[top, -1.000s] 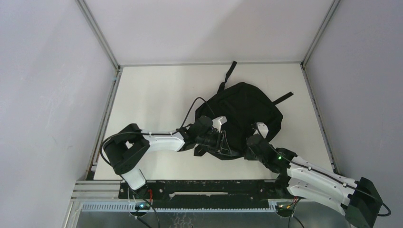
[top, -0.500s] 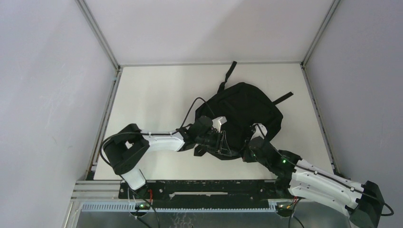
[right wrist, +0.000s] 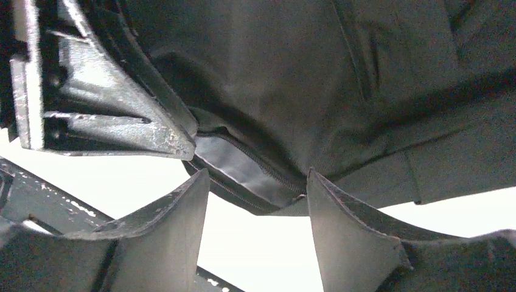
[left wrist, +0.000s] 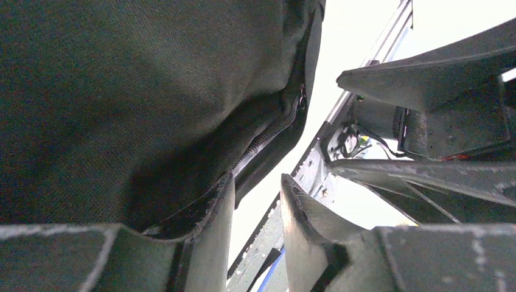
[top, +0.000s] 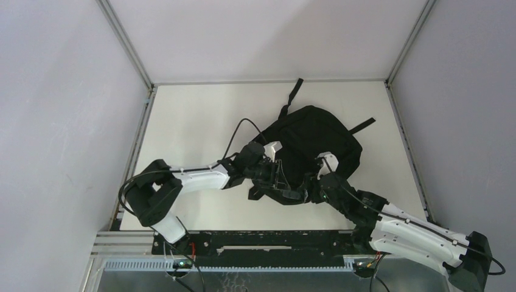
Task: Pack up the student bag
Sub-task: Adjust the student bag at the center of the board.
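Student bag (top: 316, 137) — one, slumped on the desk (top: 195, 115) — shows its zippered rim (right wrist: 243, 164) just beyond two sets of fingers. Left fingers (left wrist: 210, 237) stand narrowly parted (fabric lies behind them, nothing between), right fingers (right wrist: 341, 237) gape wide under the rim. Each should, I judge, pinch a single lip, then spread gently to open the mouth.

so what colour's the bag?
Plain black, bag and straps alike. It shows best in the top external view.
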Robot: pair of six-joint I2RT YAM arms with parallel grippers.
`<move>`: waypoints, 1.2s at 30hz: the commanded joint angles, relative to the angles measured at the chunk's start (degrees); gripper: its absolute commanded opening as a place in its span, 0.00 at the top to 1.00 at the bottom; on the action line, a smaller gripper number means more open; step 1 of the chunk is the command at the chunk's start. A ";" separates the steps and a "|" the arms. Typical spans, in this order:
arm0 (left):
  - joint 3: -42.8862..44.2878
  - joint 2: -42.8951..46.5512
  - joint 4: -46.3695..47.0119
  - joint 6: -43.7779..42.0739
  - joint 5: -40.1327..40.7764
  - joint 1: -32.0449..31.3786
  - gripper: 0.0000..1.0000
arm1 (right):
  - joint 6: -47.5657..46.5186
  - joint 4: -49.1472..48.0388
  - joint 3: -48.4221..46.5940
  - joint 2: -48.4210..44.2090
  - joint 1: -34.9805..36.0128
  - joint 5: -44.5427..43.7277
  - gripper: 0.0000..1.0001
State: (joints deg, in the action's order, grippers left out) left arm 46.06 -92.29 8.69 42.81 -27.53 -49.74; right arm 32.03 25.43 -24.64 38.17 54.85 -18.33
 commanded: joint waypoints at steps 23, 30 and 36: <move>-2.50 14.65 -5.41 -4.92 1.67 10.27 0.61 | -15.16 -16.18 -9.99 24.31 -0.35 -1.85 1.00; -7.09 23.74 -5.73 -5.37 1.12 10.06 0.60 | -14.38 -18.36 -10.51 18.60 -0.92 -1.79 1.00; -10.78 27.64 -2.71 -5.03 0.59 8.38 0.56 | -11.29 -23.59 -8.75 14.19 -2.64 5.02 1.00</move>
State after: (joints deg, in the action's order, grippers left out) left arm 37.30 -66.85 2.48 38.89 -25.85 -40.18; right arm 17.52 11.27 -32.49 55.66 52.90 -17.34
